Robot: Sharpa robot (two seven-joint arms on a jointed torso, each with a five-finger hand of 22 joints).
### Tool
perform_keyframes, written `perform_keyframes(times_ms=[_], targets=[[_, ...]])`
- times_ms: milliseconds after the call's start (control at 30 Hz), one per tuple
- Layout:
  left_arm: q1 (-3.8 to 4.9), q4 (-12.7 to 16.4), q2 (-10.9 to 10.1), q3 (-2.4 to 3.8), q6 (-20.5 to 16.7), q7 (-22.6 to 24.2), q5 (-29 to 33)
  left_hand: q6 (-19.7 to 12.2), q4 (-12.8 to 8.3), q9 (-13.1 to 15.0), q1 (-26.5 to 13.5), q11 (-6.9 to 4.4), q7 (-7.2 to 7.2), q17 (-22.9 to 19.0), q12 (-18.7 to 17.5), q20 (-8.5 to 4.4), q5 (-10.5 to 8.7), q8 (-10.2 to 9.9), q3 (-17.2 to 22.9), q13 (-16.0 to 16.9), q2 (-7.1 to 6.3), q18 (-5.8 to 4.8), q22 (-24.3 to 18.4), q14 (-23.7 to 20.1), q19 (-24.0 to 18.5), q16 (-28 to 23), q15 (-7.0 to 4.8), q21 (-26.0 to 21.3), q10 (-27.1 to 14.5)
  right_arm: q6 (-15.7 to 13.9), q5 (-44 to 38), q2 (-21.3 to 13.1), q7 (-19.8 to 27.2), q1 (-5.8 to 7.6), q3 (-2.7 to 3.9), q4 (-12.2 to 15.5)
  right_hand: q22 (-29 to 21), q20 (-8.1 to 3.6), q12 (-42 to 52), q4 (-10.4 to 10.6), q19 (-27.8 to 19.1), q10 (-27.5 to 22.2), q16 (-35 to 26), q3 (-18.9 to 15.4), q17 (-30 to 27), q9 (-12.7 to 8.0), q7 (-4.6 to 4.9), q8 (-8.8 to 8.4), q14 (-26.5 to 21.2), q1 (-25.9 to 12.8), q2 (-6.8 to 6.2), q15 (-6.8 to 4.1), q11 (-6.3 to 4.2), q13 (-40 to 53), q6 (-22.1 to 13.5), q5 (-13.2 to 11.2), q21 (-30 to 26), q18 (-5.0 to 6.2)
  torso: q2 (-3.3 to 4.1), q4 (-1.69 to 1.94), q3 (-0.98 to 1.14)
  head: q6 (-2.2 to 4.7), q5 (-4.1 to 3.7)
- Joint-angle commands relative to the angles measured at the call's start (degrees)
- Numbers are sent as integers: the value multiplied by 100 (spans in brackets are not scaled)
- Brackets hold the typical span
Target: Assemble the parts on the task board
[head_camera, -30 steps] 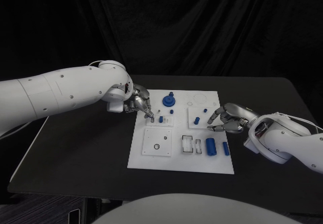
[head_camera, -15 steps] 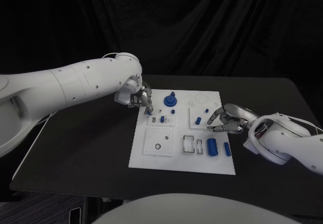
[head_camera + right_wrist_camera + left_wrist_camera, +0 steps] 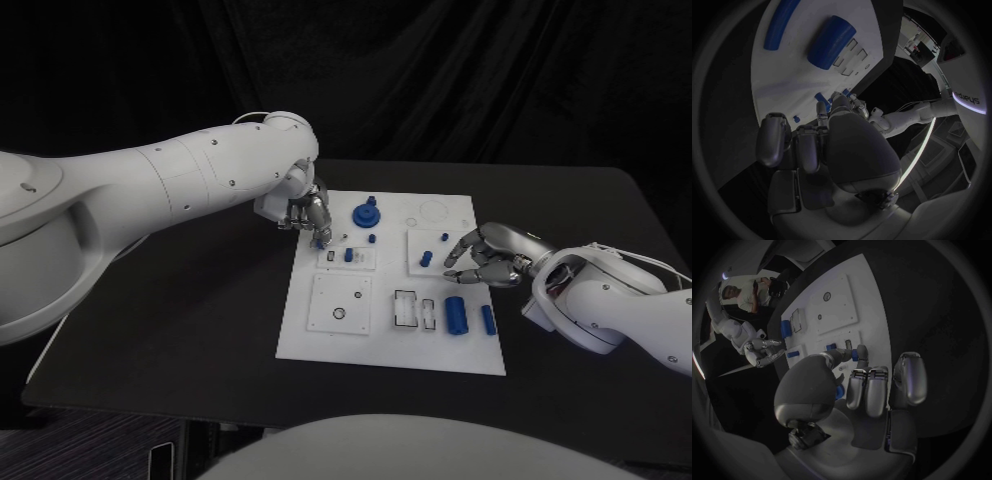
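The white task board (image 3: 335, 340) lies mid-table. My left hand (image 3: 306, 214) hovers over its far left corner, pinching a small blue peg (image 3: 856, 354) between the thumb and a fingertip, just above a small white block (image 3: 346, 258) with a blue peg (image 3: 348, 255) standing in it. A blue round knob (image 3: 365, 213) stands just right of the left hand. My right hand (image 3: 492, 256) hovers at the board's right edge with its fingers apart, holding nothing, beside another upright blue peg (image 3: 427, 258). A thick blue cylinder (image 3: 454, 313) and a slim one (image 3: 488, 320) lie near it.
The board also carries a white square plate (image 3: 339, 304) with a round hole, rectangular slots (image 3: 414, 308), and a ring outline (image 3: 428, 211) at the far right. My left arm (image 3: 144, 210) spans the table's left side. Black table (image 3: 188, 330) surrounds the board.
My left arm has swung inward and its hand has come down a little. The right hand has stayed put.
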Motion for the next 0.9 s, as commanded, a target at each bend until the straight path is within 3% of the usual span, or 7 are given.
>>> perform_keyframes(times_ms=[33,200,367,700,900], targets=[[-25,-23,34,5,218,-60,58,41,-708,14,-77,-9,9,1508,20,-2,-34,-33,664,1495,-2,77,1002,606,-37,15,5,-24,595,35,-35,2,-112,-11,2,10,903,-19,-58,0,17,165,-6,35,582,-5,0,38,413,230,258,-41,-161,-195,30,26,-19,3,9,3,-8,0,4],[-45,-30,48,5,210,-58,59,41,-762,14,-116,-4,15,1508,20,-1,-69,-59,682,1495,-1,86,990,606,-61,15,8,-63,595,34,-35,8,-114,-11,3,11,903,-19,-58,1,16,165,-8,43,578,-6,1,39,412,238,264,-42,-161,-195,30,28,-21,3,5,-18,-4,0,11],[-68,-38,49,5,172,-51,60,39,-799,12,-149,0,18,1508,20,1,-109,-82,692,1495,9,89,985,606,-71,15,11,-79,595,30,-35,9,-114,-11,3,12,903,-19,-58,1,16,165,-8,43,578,-6,1,39,412,238,264,-42,-161,-195,30,28,-21,3,-3,0,2,0,-1],[-104,27,38,5,-20,10,60,31,-829,10,-203,5,19,1508,20,5,-161,-116,699,1495,36,91,981,606,-81,15,16,-93,595,36,-35,11,-115,-11,3,10,903,-19,-58,1,16,165,-8,43,578,-6,1,39,412,238,264,-42,-161,-195,30,28,-21,3,-9,-10,2,0,4],[-109,75,17,5,-98,41,60,27,-841,-3,-229,8,24,1508,20,7,-166,-144,707,1495,55,92,979,606,-86,15,19,-101,595,41,-35,12,-117,-11,3,9,903,-19,-58,1,16,165,-8,43,578,-6,1,39,412,238,264,-42,-161,-195,30,28,-21,3,-10,2,0,0,-6]])
